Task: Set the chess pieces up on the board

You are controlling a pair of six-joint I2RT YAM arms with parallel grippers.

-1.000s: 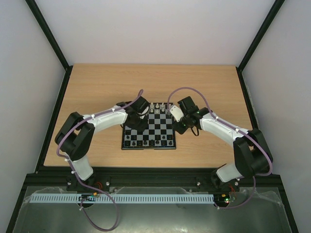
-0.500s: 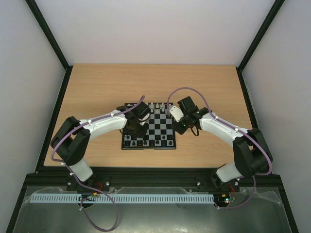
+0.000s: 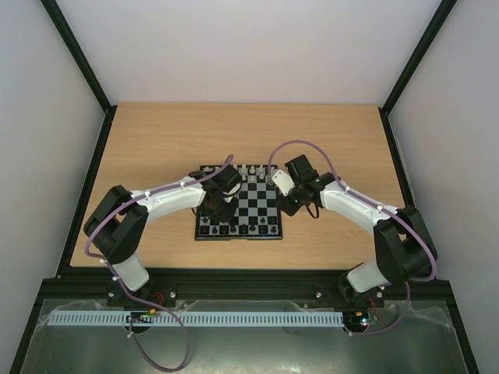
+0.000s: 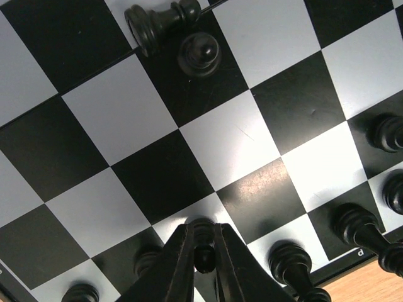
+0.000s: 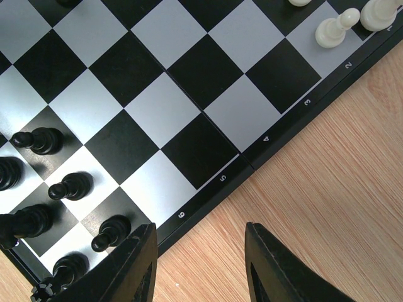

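Left hand [image 4: 203, 236] moved nearer, gripping piece [image 4: 203, 258], border [image 5: 264, 139] letter d

The left gripper [image 4: 203, 231] hides most of the black piece [image 4: 204, 258] it clamps.

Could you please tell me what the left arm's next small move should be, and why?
Probably ease the left end effector down and open it: it is shut on a black pawn over a pale square between other black pawns.
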